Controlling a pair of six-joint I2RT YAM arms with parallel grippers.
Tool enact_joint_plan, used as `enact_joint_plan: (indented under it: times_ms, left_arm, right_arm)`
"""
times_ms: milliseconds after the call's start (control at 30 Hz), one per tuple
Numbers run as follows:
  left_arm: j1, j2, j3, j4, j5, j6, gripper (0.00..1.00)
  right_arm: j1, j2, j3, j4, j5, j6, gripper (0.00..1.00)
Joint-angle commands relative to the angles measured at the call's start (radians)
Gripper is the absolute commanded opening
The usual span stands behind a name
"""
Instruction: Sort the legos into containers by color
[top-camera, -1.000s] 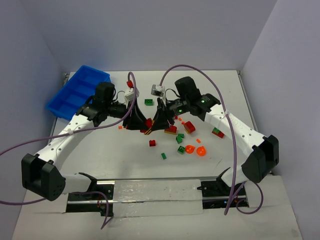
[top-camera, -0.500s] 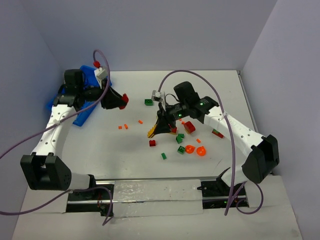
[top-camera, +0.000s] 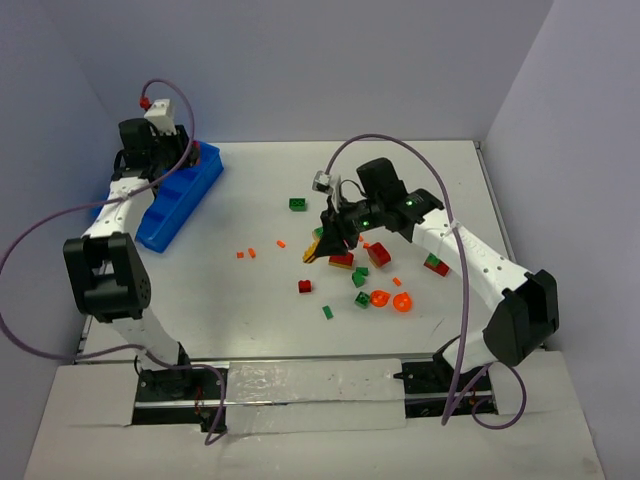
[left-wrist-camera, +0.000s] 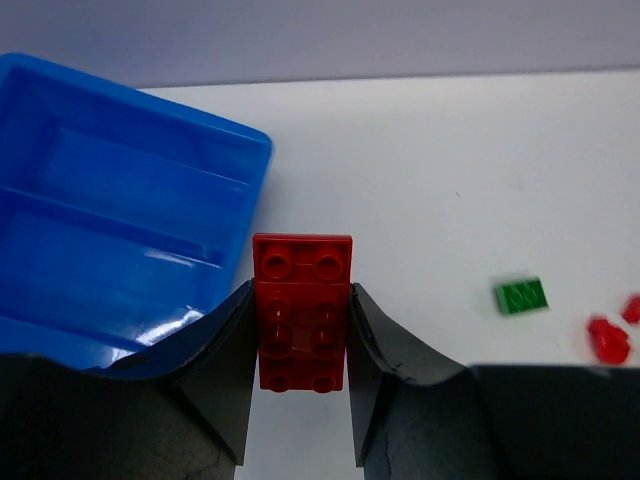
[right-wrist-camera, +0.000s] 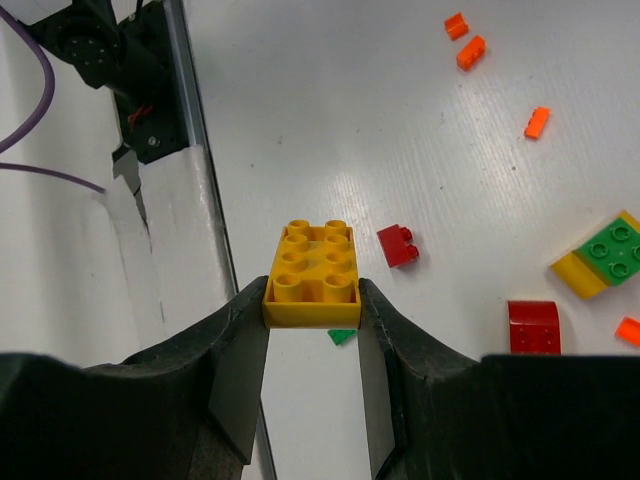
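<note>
Left wrist view showed a red brick (left-wrist-camera: 302, 312) pinched by its long sides in the left hand (left-wrist-camera: 300, 325). The jaws were part-way closed on it, with its studded end poking out forward. It hung just right of the rim of the blue bin (left-wrist-camera: 130, 95), whose visible compartments lay bare, so the drop looked imminent but not yet made. On the right wrist view, a yellow brick (right-wrist-camera: 312, 275) sat clamped the same way in the right hand (right-wrist-camera: 310, 292), lifted clear of the tabletop (top-camera: 250, 320) above the loose legos (top-camera: 362, 272) at mid-table. Gripping the flat sides probably kept each brick square for release.

A second earlier both hands had met at mid-table. Since then the left arm had swung out to the far left over the bin, while the right hand had barely shifted.
</note>
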Motion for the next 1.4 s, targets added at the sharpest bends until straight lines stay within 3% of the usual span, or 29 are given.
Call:
enact_joint_plan:
  times_ms: [0, 300, 700, 867, 1067, 1133, 1200, 1267, 1300, 1367]
  left_arm:
    - [0.035, 0.134, 0.139, 0.211, -0.17, -0.108, 0.0]
    - [0.041, 0.374, 0.263, 0.328, -0.193, -0.092, 0.08]
    - [0.042, 0.53, 0.381, 0.343, -0.168, -0.152, 0.26]
    - [0.041, 0.555, 0.407, 0.322, -0.166, -0.175, 0.61]
    - [0.042, 0.537, 0.42, 0.273, -0.166, -0.163, 0.86]
    - [0.043, 0.522, 0.425, 0.256, -0.154, -0.164, 0.89]
    - [0.047, 0.478, 0.423, 0.234, -0.116, -0.179, 0.87]
    - [0.055, 0.39, 0.4, 0.212, 0.021, -0.198, 0.82]
    - [0.058, 0.36, 0.389, 0.2, 0.097, -0.203, 0.8]
    - [0.059, 0.275, 0.362, 0.131, 0.379, -0.157, 0.77]
  right_arm:
    - [-0.026, 0.008, 0.028, 0.033, 0.007, 0.02, 0.0]
    - [-0.045, 0.048, 0.045, 0.041, 0.003, 0.027, 0.0]
    - [-0.073, 0.098, 0.07, 0.042, -0.017, 0.033, 0.0]
    - [-0.075, 0.104, 0.083, 0.05, -0.013, 0.045, 0.0]
    - [-0.076, 0.097, 0.103, 0.067, -0.011, 0.073, 0.0]
    - [-0.077, 0.094, 0.112, 0.078, -0.007, 0.088, 0.0]
    - [-0.077, 0.083, 0.113, 0.114, 0.0, 0.126, 0.0]
    - [-0.077, 0.067, 0.109, 0.159, 0.005, 0.174, 0.0]
    - [-0.077, 0.063, 0.111, 0.178, 0.002, 0.189, 0.0]
    - [-0.076, 0.061, 0.119, 0.207, -0.024, 0.226, 0.0]
